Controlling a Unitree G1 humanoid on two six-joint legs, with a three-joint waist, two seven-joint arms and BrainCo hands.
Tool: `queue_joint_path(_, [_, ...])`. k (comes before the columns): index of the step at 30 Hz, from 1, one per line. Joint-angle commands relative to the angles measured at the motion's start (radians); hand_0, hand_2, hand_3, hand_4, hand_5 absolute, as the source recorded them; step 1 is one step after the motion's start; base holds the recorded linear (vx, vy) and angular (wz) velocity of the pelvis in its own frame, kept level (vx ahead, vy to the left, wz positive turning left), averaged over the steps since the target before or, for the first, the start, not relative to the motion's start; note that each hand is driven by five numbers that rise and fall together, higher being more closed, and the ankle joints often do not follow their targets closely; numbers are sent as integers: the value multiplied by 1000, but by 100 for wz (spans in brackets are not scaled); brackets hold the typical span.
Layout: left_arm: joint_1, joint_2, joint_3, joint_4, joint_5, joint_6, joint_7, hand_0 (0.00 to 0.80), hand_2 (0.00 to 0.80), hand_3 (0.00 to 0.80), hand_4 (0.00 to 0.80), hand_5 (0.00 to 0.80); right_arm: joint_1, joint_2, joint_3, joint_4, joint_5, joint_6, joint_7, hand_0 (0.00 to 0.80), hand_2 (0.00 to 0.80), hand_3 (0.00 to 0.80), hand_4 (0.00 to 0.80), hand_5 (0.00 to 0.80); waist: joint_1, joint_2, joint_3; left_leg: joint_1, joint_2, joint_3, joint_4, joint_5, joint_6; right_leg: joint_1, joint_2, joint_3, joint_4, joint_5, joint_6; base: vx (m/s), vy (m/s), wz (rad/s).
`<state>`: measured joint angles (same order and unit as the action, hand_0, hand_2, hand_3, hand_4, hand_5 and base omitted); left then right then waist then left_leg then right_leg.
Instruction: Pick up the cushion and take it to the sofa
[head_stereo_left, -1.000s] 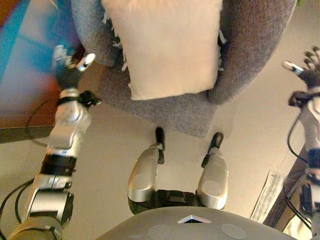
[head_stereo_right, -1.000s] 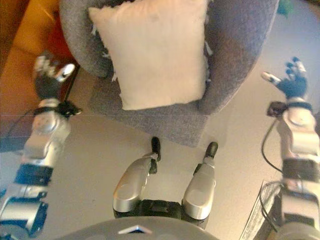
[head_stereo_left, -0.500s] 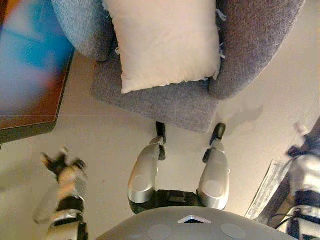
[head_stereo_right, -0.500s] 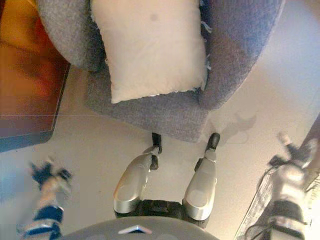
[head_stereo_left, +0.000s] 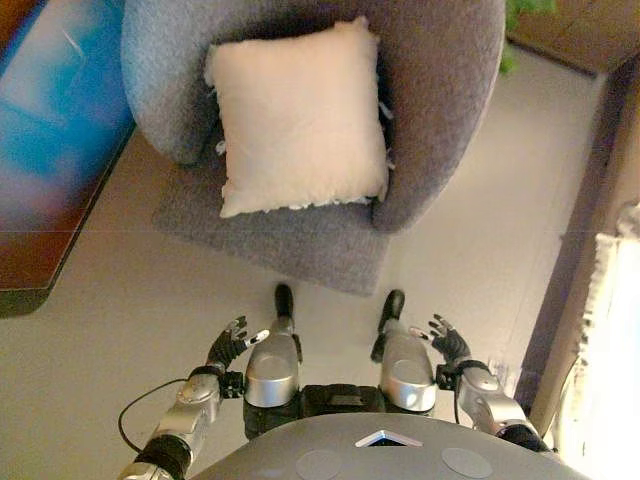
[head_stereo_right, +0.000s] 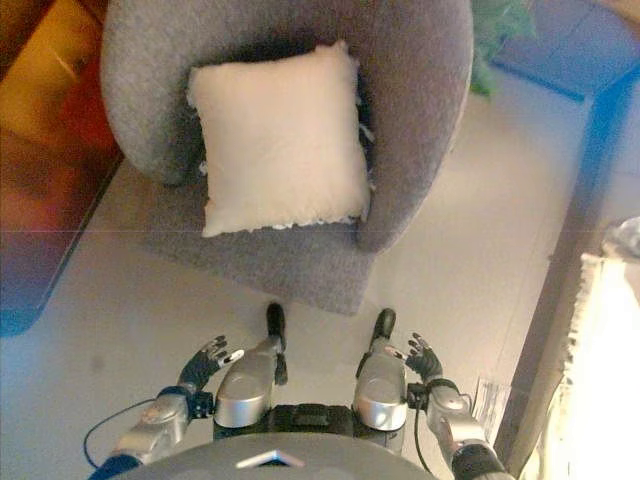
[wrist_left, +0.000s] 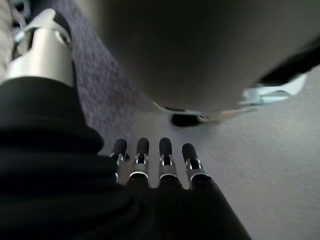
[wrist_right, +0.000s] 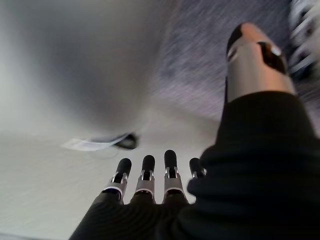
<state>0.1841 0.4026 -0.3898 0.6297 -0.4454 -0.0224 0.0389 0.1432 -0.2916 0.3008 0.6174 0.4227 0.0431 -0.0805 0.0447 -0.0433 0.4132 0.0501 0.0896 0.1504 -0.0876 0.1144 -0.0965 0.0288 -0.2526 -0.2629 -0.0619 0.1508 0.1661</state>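
**newbie_op:** So what are the hands doing at this moment?

**me:** Not much, honestly. I've got the left hand (head_stereo_left: 228, 346) low down by my side, fingers straight and spread, nothing in it. In its wrist view the fingers (wrist_left: 142, 149) line up flat in a row, the thumb sticks off to one side, and past them I see my own leg, floor and grey fabric. The right hand (head_stereo_left: 447, 342) mirrors it on the other side: fingers loose and splayed, holding nothing. Its own wrist view shows the same straight row of fingertips (wrist_right: 170, 157) over bare floor.

**newbie_op:** And the cushion?

**me:** The cushion (head_stereo_left: 297, 116) is well apart from both hands. It's a cream square lying on the seat of a grey armchair (head_stereo_left: 441, 110), directly ahead of me, leaning back between the two curved arms with a bit of fringe showing along its edges. Neither hand touches it.

**newbie_op:** Anything else around?

**me:** To my left there's a low table (head_stereo_left: 52, 180) with a shiny top, its corner near the armchair's side. On my right there's a pale curtain or cloth (head_stereo_left: 612, 340) by a dark frame, and something green (head_stereo_right: 496, 24) pokes out behind the armchair. I can't tell what that is.
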Motion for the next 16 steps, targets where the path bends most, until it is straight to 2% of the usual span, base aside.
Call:
queue_joint_path(1, [-53,-92,-104,29,-10,87,-5,0,0,0,0,0,-10,13,84,-15,19,29,12,0,0,0,0,0,-9,27,-126,23,11,-27,42,-95,35,-13,-38,-2,62,-10,52,-3,-47,3])
queue_joint_path(4, [-105,-98,-112,104,11,160,-18,0,0,0,0,0,-28,14,105,75,-41,56,13,0,0,0,0,0,-25,26,-169,64,11,-19,38,-102,39,21,-28,7,66,-26,42,-43,-40,-2])
queue_joint_path(8, [-152,-108,-110,223,92,215,1,0,0,0,0,0,-47,26,107,213,-78,90,1,0,0,0,0,0,-40,20,-218,105,13,-6,36,-115,46,60,-16,19,67,-44,31,-46,-40,-6])
queue_joint_path(10, [-161,-131,-76,334,68,257,-4,0,0,0,0,0,-51,42,87,284,-103,100,6,0,0,0,0,0,-49,18,-241,133,16,3,21,-117,49,85,-6,29,61,-53,25,-7,-41,-6])
queue_joint_path(12, [-163,-148,-34,425,88,256,-7,0,0,0,0,0,-47,58,68,347,-143,92,8,0,0,0,0,0,-56,17,-257,153,18,7,7,-121,50,101,2,36,57,-62,21,9,-37,-16])
queue_joint_path(16, [-160,-160,28,518,136,254,-14,0,0,0,0,0,-34,82,27,453,-160,78,-7,0,0,0,0,0,-66,16,-281,163,22,8,0,-134,48,122,16,45,46,-74,16,7,-42,-15])
